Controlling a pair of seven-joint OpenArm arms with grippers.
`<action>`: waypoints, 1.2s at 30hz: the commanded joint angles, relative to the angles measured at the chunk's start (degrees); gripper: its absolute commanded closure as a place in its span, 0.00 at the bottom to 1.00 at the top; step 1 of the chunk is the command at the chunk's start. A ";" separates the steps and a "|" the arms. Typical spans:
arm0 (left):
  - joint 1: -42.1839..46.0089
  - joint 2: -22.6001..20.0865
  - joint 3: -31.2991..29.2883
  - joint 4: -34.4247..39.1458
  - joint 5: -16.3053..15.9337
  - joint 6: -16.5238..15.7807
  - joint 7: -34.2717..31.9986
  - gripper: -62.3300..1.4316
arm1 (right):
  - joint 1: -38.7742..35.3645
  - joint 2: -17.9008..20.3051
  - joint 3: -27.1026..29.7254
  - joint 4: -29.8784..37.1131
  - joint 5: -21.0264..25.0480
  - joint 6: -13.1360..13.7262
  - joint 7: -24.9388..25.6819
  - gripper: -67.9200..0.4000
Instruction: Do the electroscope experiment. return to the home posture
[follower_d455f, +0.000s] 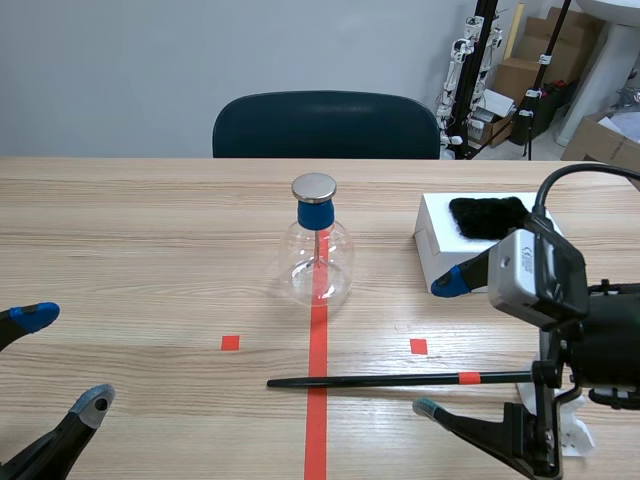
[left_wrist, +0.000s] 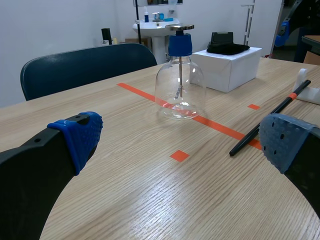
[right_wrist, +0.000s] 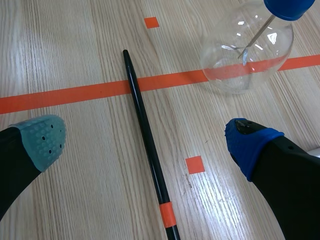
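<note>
Right pincer (right_wrist: 145, 142), fingers apart, over orange-banded black rod (follower_d455f: 400, 380) near glass flask (follower_d455f: 318, 255)

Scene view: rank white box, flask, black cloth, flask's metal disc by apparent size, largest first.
1-2. white box and flask: too close to rank; the box is wider but partly hidden by the right arm, the flask taller.
3. black cloth.
4. metal disc.

One each: flask (follower_d455f: 320, 262), rod (follower_d455f: 390, 380), box (follower_d455f: 438, 252), cloth (follower_d455f: 488, 216), chair (follower_d455f: 325, 125)
</note>
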 joint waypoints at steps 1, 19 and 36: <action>0.11 -0.52 -0.26 0.83 -0.74 -0.11 -1.60 0.00 | 0.66 0.90 0.13 0.63 0.81 -0.02 0.83 0.00; 0.11 -0.52 -0.26 0.83 -0.74 -0.11 -1.57 0.00 | -2.45 0.90 2.73 0.63 0.87 -0.46 2.08 0.00; 0.11 -0.52 -0.26 0.83 -0.74 -0.11 -1.57 0.00 | -23.85 0.59 20.09 2.51 1.05 -9.14 9.01 0.00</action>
